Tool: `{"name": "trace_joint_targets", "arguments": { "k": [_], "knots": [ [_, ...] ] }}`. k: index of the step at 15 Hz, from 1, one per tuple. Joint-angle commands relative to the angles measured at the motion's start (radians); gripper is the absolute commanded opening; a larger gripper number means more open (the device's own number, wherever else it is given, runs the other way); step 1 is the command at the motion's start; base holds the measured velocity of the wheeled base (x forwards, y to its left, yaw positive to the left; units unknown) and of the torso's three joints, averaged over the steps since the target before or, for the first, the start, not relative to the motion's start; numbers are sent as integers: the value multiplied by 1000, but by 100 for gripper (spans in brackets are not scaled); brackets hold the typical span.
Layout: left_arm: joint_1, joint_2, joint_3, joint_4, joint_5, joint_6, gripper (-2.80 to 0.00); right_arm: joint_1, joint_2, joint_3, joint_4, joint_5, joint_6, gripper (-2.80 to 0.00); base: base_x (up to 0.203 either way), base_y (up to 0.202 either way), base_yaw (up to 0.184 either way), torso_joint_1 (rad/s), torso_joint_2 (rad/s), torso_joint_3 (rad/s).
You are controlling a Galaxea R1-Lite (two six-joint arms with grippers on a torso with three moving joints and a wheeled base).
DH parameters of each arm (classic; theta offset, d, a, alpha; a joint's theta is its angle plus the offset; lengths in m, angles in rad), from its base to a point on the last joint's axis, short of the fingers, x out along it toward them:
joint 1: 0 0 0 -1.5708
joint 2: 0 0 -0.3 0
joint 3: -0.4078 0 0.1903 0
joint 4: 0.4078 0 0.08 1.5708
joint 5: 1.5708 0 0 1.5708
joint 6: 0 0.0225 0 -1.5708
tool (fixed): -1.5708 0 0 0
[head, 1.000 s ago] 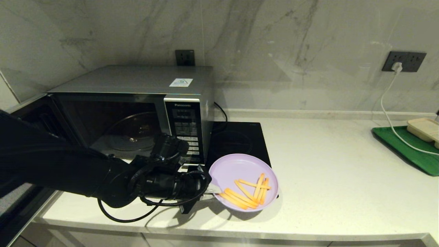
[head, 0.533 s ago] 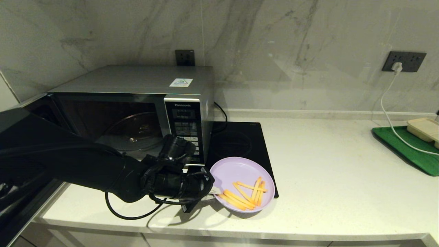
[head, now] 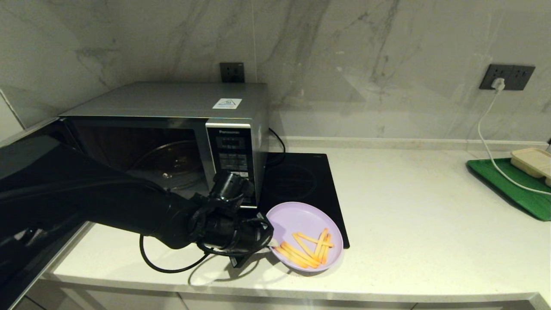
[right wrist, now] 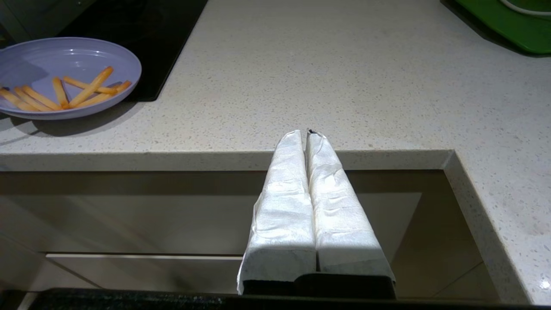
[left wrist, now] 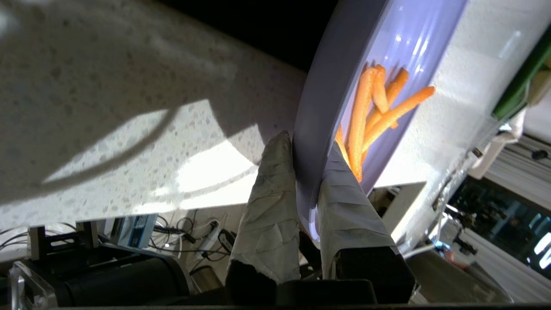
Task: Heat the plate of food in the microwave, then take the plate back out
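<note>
The lilac plate of food (head: 301,219) with orange fries (head: 308,249) sits low at the counter's front, overlapping the black hob's front corner. My left gripper (head: 272,244) is shut on the plate's left rim. In the left wrist view, the padded fingers (left wrist: 275,202) pinch the plate's (left wrist: 327,86) rim on both sides, with the gripper (left wrist: 306,144) at the rim. The silver microwave (head: 172,101) stands behind with its door (head: 26,172) swung open to the left and its glass turntable (head: 172,165) bare. My right gripper (right wrist: 306,133) is shut and empty, higher than the counter and just out past its front edge, with the plate (right wrist: 64,60) far off.
A black induction hob (head: 297,181) lies right of the microwave. At the far right a green tray (head: 516,189) holds a beige container (head: 533,161), and a white cable (head: 490,142) runs to it from a wall socket. The counter's front edge (head: 301,295) is close.
My left arm has carried the plate a little right and down toward the counter, and the plate now lies flatter and lower. The right gripper's earlier position is not shown.
</note>
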Motion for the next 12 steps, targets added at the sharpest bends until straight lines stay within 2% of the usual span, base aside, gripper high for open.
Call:
{"name": "trace_joint_targets", "arguments": {
  "k": [1, 8, 12],
  "knots": [
    [-10, 22, -31, 26, 16, -4, -280, 0, 0, 0, 1, -1, 1, -280, 0, 0, 0, 0, 0, 0],
    [-22, 41, -67, 68, 27, 10, -280, 0, 0, 0, 1, -1, 1, -280, 0, 0, 0, 0, 0, 0],
    [-23, 49, -119, 142, 28, 7, -280, 0, 0, 0, 1, -1, 1, -280, 0, 0, 0, 0, 0, 0]
  ]
}}
